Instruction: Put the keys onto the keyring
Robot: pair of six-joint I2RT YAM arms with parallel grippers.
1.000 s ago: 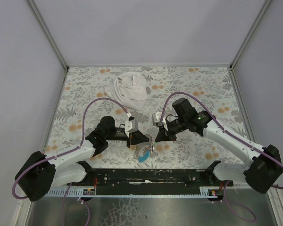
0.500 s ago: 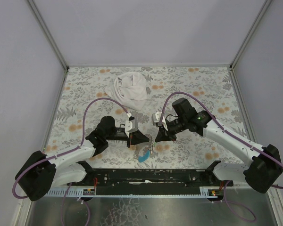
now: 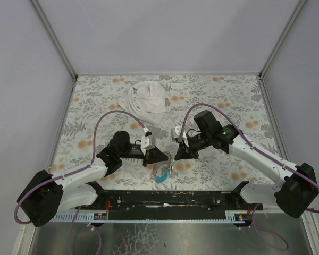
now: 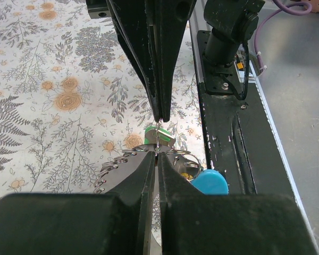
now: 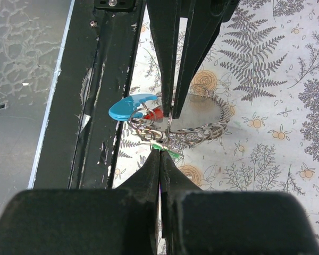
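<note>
far: white cloth (image 3: 147,101) | near: black rail (image 3: 170,199) | centre: keyring (image 3: 162,174), seemingly crowded

The left claw (image 3: 167,158) has stayed still near the right claw (image 3: 175,156)

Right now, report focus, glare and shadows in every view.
Top external: even light, sharp, but the keyring is tiny. Left wrist: left tool blurred at bottom, floral table crisp. Right wrist: right tool blurred; mottled reflections on the metal sheet.

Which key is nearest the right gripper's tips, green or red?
The green-headed key, at the tips of the right gripper; the red-headed key lies farther, beside the light-blue piece.
</note>
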